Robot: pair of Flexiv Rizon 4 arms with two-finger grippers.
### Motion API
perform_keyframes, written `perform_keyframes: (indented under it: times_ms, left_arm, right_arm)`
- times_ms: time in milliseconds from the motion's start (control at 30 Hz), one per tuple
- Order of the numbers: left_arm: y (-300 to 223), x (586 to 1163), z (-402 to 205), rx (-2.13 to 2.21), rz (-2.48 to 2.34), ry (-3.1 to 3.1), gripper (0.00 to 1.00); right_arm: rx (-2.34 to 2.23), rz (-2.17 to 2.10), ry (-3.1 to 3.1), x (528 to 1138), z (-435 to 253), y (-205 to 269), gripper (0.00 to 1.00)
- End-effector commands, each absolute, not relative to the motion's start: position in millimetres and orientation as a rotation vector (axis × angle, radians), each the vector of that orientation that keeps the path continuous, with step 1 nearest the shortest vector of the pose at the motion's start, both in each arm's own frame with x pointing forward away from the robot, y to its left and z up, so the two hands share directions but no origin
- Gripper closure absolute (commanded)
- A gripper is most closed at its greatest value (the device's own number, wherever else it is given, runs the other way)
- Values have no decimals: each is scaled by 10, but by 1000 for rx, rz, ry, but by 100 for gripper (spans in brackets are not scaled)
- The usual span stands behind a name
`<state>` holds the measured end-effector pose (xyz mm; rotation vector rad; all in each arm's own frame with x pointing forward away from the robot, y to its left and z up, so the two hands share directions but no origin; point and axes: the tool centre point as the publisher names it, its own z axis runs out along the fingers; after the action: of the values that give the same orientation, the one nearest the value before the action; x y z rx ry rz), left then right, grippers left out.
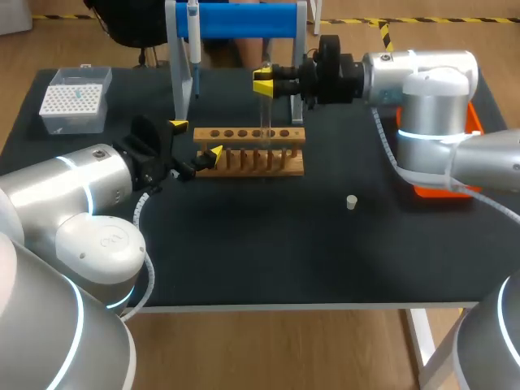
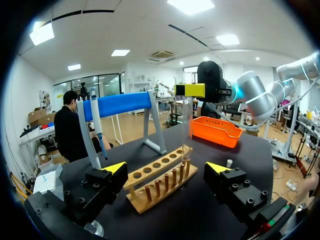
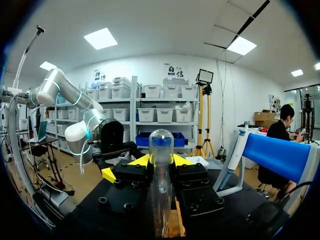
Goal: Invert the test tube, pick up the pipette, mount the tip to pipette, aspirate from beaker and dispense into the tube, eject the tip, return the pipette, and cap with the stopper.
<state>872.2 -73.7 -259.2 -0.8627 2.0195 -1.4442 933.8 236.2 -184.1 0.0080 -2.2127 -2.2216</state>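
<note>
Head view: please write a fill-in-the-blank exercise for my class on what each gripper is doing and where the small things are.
1. The right gripper is shut on the ___.
2. The left gripper, at one end of the rack, is ___.
3. The stopper lies on the ___.
4. The pipette hangs on the stand with the ___ bar.

Missing words: test tube; open; table; blue.
</note>
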Motion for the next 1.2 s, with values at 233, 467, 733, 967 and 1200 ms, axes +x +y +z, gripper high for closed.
perform_keyframes:
  times_ms: [233,467,733,967,1200]
  left_arm:
    - [-714,8725,-2616,-855,-1460,2016,0]
    - [-714,8725,-2616,-855,-1460,2016,0]
    - [-714,8725,-2616,-855,-1460,2016,0]
    - [-714,8725,-2616,-855,-1460,2016,0]
    - [-714,8725,-2616,-855,-1460,2016,0]
  right_arm:
    - [7,-2219,-2216,9336,-1833,2361,100]
    - [-173,-2108,-2155,9347,-1782,2342,100]
    - [-484,-1813,-2023,9449,-1805,2319,100]
    - [-754,-1607,-1762,9573,-1830,2284,100]
    - [-876,-1451,-1561,9611,-1884,2243,100]
